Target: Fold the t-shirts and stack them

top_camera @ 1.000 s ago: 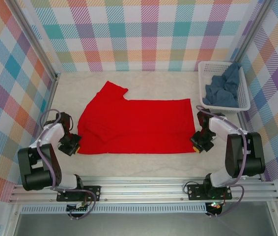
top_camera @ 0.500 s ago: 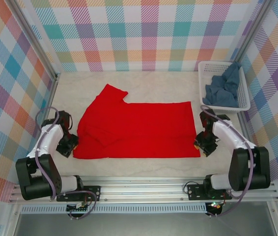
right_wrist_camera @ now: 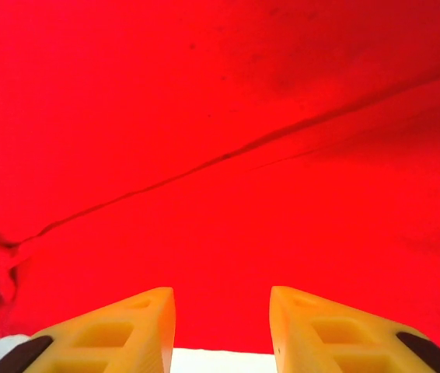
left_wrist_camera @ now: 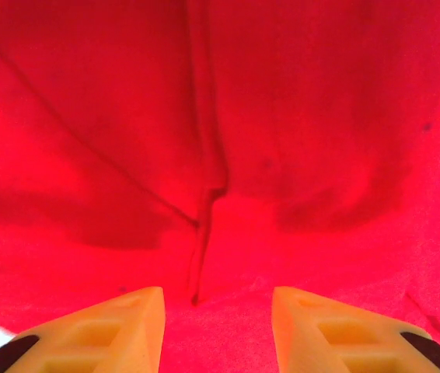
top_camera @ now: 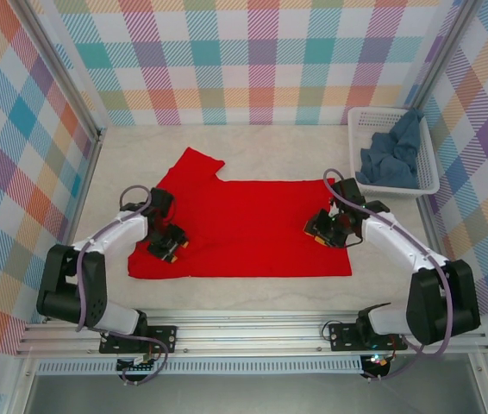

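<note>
The red t-shirt [top_camera: 253, 216] lies spread flat under both sets of jaws, no print showing on its upward face. The left gripper [top_camera: 168, 247] hangs low over the shirt's left part with its jaws spread and nothing between them. The right gripper [top_camera: 320, 229] sits over the right part, jaws likewise parted and empty. The step in hand looks like taking hold of the cloth for a fold. To do it well, each pair of jaws should come down onto a single edge or layer and close on it at matching points, so the fold line runs straight. Just ahead of the left jaws a raised ridge [left_wrist_camera: 204, 210] runs away from them, with slack cloth on either side. It is better flattened than trapped, or the fold will carry the wrinkle. Ahead of the right jaws a long crease [right_wrist_camera: 204, 167] slants across the cloth, and the shirt's hem lies right between the fingers, with pale table [right_wrist_camera: 220, 359] behind it. That is a ready place to pinch. The blue-grey t-shirt [top_camera: 389, 157] lies crumpled in the white basket [top_camera: 358, 116], well apart from the right jaws, beyond them and to their right. The table is pale and marbled, the walls [top_camera: 227, 60] are pastel plaid, and an aluminium rail [top_camera: 253, 332] runs behind both jaws at the arm bases.
</note>
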Motion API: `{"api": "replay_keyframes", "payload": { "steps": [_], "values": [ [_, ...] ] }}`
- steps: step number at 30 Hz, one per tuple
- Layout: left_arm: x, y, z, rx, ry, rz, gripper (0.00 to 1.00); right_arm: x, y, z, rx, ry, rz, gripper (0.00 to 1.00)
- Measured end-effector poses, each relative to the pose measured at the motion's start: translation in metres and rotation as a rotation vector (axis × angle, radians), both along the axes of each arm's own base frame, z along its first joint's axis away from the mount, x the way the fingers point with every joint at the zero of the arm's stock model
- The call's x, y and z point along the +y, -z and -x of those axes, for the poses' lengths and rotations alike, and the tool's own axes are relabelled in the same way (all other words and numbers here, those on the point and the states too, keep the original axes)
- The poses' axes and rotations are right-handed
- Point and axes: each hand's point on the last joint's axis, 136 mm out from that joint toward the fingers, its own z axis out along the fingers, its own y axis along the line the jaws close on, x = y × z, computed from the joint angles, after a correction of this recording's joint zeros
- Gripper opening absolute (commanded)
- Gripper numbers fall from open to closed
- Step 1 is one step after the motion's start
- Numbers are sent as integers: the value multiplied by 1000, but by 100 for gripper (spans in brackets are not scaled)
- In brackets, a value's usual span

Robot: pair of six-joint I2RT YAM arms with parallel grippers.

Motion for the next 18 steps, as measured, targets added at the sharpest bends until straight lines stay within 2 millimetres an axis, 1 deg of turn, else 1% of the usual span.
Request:
{"api": "replay_keyframes", "payload": {
  "steps": [2,6,8,13,14,18],
  "values": [
    [-2,5,-3,7,1,4,35,3,0,-1,-1,-8,-13,37],
    [-2,16,1,48,5,-2,30,5,-1,-2,-8,-13,-26,37],
    [-3,17,1,58,8,-4,24,5,-1,-3,-9,-12,-27,36],
    [-9,11,-8,30,28,-1,3,5,-1,-3,-9,-12,-27,35],
    [-10,8,-11,21,31,-3,0,5,-1,-3,-9,-12,-27,34],
    [-16,-3,-24,-23,50,-5,0,5,-1,-3,-9,-12,-27,33]
  ]
}}
